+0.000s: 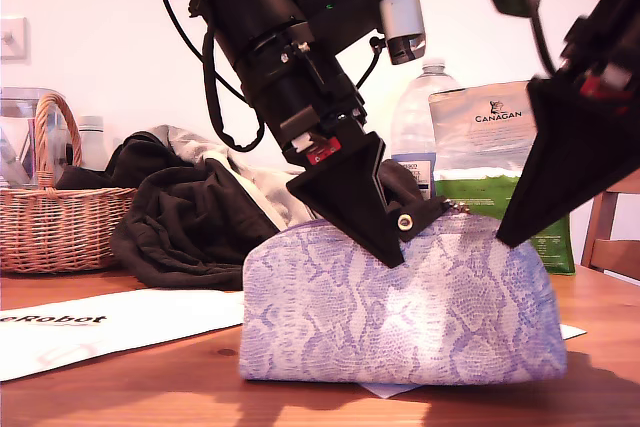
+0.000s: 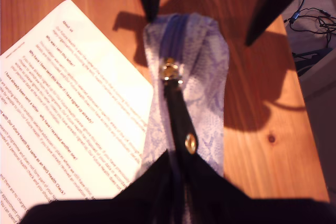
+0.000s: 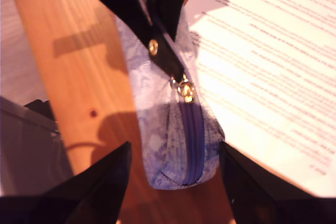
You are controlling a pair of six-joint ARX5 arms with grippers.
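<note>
A lilac snakeskin-print pouch (image 1: 400, 317) stands upright on the wooden table (image 1: 150, 387). Its gold zip slider (image 2: 169, 71) carries a black pull strap (image 2: 178, 114) with a gold stud. My first gripper (image 1: 385, 237) comes down from the exterior view's upper left and is shut on that strap at the top of the pouch. My second gripper (image 1: 520, 232) is open at the exterior view's right. Its fingertips (image 3: 118, 166) stand either side of the pouch's end (image 3: 173, 145) and appear clear of it. The blue zip (image 3: 193, 129) runs from the slider to that end.
A printed sheet (image 1: 110, 327) lies under and beside the pouch. Behind it are a wicker basket (image 1: 55, 217), a heap of dark clothes (image 1: 190, 217), a water bottle (image 1: 425, 117) and a green and silver Canagan bag (image 1: 490, 147). A chair (image 1: 610, 232) shows at the exterior view's right.
</note>
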